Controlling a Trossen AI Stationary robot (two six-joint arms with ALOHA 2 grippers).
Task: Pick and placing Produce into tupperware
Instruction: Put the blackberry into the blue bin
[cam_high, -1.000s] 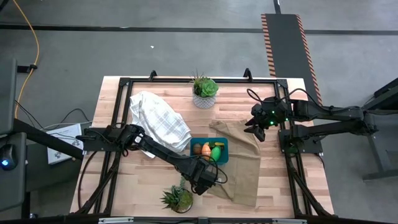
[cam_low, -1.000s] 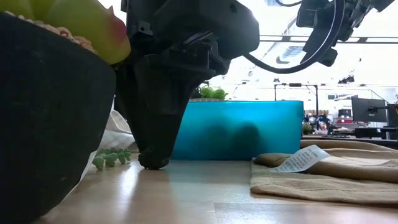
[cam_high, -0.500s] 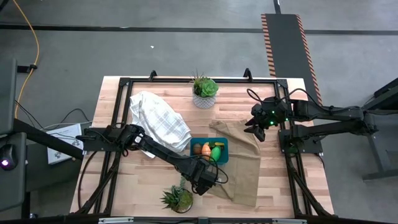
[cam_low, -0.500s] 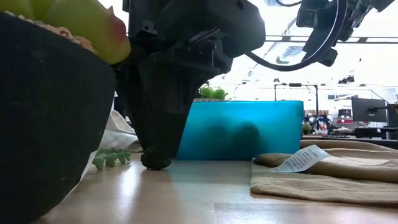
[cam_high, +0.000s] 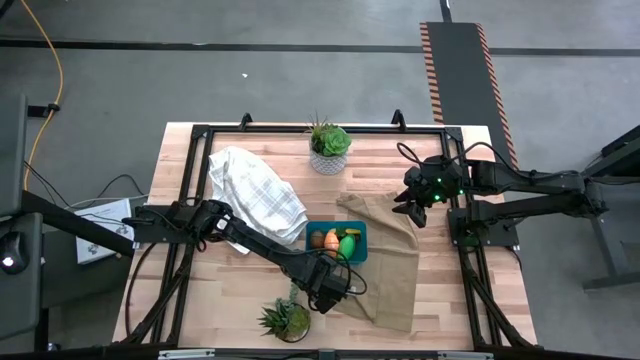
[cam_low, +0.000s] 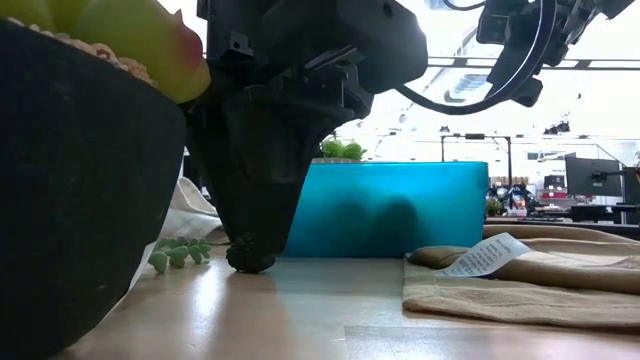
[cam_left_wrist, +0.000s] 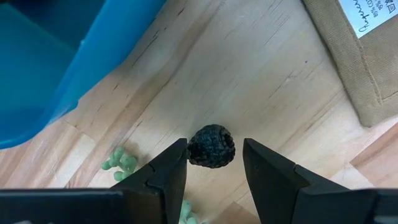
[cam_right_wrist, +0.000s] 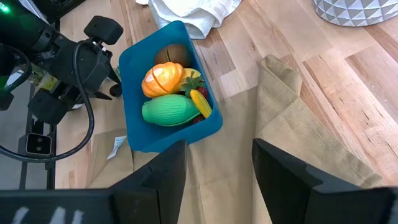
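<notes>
2 left gripper (cam_left_wrist: 214, 163) fingers apparently straddle dark berry (cam_left_wrist: 211, 146), unclosed.

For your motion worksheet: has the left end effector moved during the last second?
Yes. In the low view the left end effector has shifted slightly rightward, toward the tupperware.

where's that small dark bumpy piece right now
In the left wrist view, the dark bumpy piece lies on the wooden table between the left tool's open fingers, just outside the blue tupperware.
</notes>
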